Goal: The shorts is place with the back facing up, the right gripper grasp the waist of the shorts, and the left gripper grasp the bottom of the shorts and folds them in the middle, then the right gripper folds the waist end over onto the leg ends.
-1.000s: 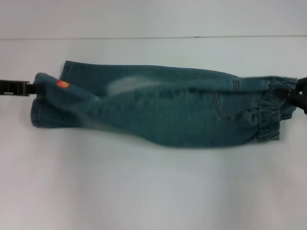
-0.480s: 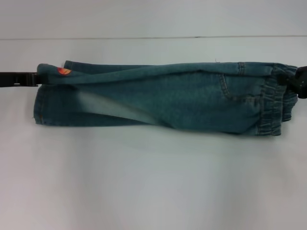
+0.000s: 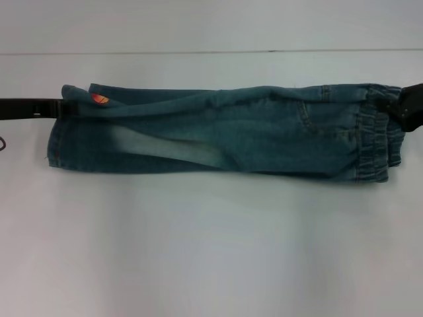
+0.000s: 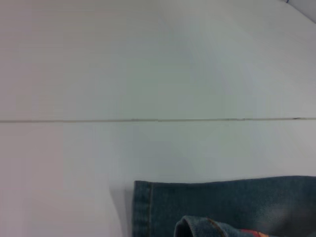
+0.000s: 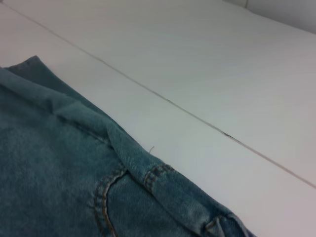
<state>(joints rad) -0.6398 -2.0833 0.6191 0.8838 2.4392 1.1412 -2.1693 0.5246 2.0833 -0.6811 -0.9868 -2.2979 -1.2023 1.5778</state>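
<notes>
The shorts [image 3: 218,135] lie folded lengthwise into a long blue-green denim band across the white table. The waist end [image 3: 373,142] with its ruffled elastic is at the right and the leg hems [image 3: 63,142] are at the left. My left gripper [image 3: 58,107] reaches in from the left edge and is shut on the upper leg hem, beside a small orange print [image 3: 100,99]. At the far corner of the waistband my right gripper [image 3: 396,105] is shut on the cloth. The left wrist view shows the leg hem [image 4: 237,202]. A front pocket seam [image 5: 106,192] shows in the right wrist view.
The white table [image 3: 211,251] stretches bare in front of the shorts. A thin seam line [image 3: 211,51] runs across it behind the shorts, also seen as a seam [image 4: 158,120] in the left wrist view.
Both grippers have moved toward the far side of the table, carrying the folded edge with them. The upper layer still lies at a slant over the lower one.
</notes>
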